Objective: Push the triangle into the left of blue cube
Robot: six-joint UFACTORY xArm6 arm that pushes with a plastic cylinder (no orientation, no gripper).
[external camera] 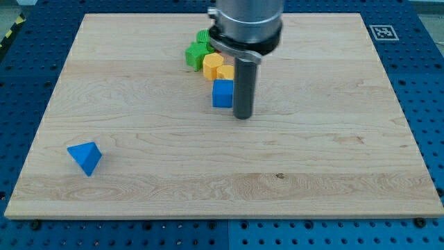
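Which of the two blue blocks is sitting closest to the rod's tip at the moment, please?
The blue cube, just to the view's left of my tip, below the yellow blocks. The blue triangle lies far off, near the board's bottom-left corner.

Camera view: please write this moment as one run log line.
tip: right of blue cube | blue triangle: far lower left, untouched | push: not begun

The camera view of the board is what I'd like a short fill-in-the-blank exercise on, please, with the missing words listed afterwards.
1. The blue triangle lies near the view's bottom-____ corner of the wooden board.
2. My tip stands just to the view's ____ of the blue cube.
3. Directly above the blue cube, toward the view's top, sit blocks coloured ____.
4. The blocks farthest toward the view's top are ____.

Missing words: left; right; yellow; green
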